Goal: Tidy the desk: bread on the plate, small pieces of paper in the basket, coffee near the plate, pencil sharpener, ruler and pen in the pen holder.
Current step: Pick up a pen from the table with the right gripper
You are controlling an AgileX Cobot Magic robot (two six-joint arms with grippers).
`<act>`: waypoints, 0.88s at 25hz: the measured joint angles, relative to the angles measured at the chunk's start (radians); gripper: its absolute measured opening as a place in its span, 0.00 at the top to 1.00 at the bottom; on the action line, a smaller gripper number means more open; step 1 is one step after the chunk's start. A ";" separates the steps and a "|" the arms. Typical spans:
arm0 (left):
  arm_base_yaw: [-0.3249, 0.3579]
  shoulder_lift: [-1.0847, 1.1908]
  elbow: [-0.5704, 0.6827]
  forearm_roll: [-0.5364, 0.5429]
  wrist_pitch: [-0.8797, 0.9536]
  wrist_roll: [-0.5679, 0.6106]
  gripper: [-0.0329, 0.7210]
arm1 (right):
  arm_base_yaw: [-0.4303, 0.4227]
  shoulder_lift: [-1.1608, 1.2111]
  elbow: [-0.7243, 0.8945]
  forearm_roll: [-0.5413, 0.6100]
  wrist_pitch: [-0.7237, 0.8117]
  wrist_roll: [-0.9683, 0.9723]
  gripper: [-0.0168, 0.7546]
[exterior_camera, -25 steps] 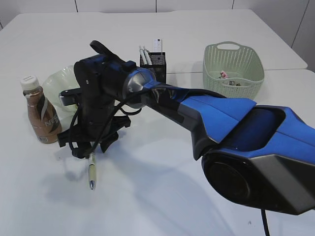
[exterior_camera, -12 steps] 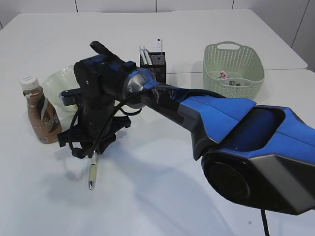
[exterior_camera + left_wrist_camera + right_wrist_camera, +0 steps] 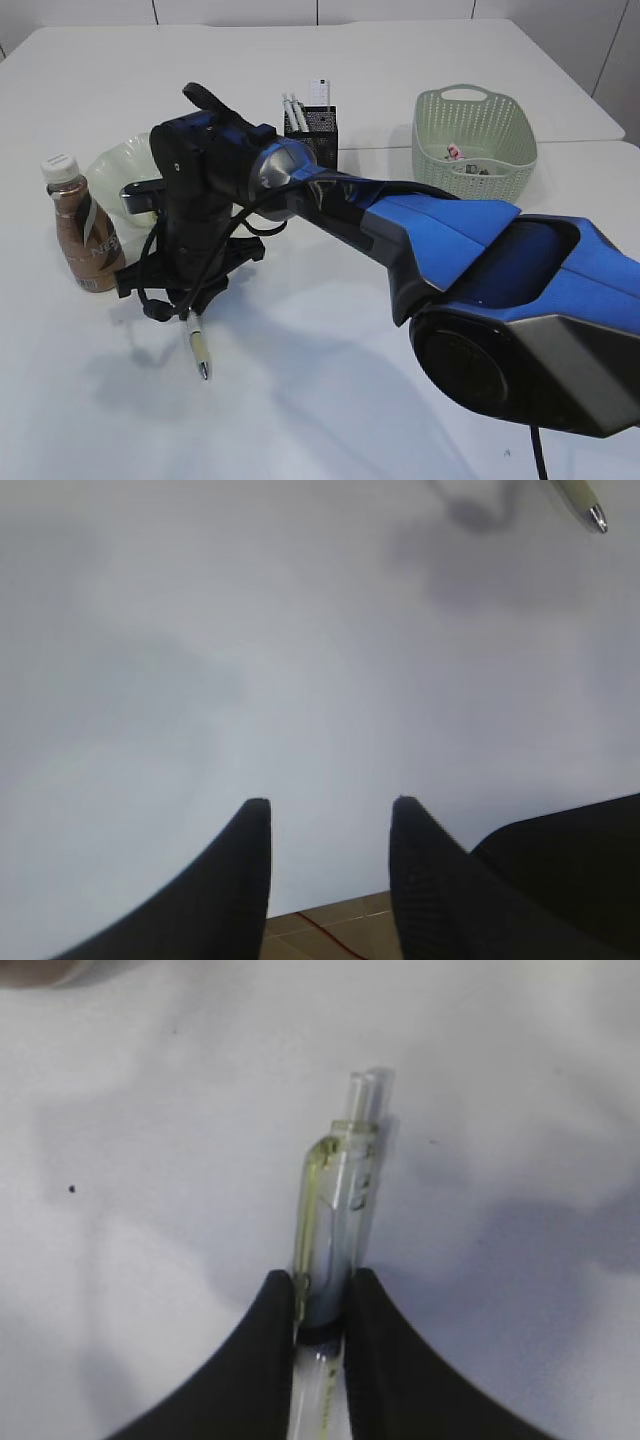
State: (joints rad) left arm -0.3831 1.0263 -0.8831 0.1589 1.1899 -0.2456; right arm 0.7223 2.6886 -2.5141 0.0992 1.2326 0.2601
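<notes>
- The pen [image 3: 335, 1260] — clear barrel with a yellow-green clip — is pinched between the two black jaws of the right gripper [image 3: 322, 1305], which press on both its sides just below the clip
- In the exterior view its tip end slants down from the gripper to the desk [image 3: 400, 60], point close to or on the white top
- The coffee [image 3: 84, 232] stands upright just left of that gripper, with the plate [image 3: 118, 160] behind it
- Further back stand the pen holder [image 3: 318, 128] and, off to the right, the basket [image 3: 473, 140] with scraps inside
- The left gripper [image 3: 328, 815] hangs over bare desk — jaws apart, nothing between them
</notes>
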 joint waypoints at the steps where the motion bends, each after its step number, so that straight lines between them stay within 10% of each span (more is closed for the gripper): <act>1: 0.000 0.000 0.000 0.000 0.000 0.000 0.59 | 0.000 0.000 0.000 0.000 0.000 0.000 0.81; 22: 0.000 0.000 0.000 0.002 0.018 0.000 0.59 | 0.000 -0.031 0.002 0.039 -0.002 -0.004 0.85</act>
State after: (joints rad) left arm -0.3831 1.0263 -0.8831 0.1606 1.2078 -0.2456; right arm 0.7223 2.6578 -2.5119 0.1384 1.2305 0.2564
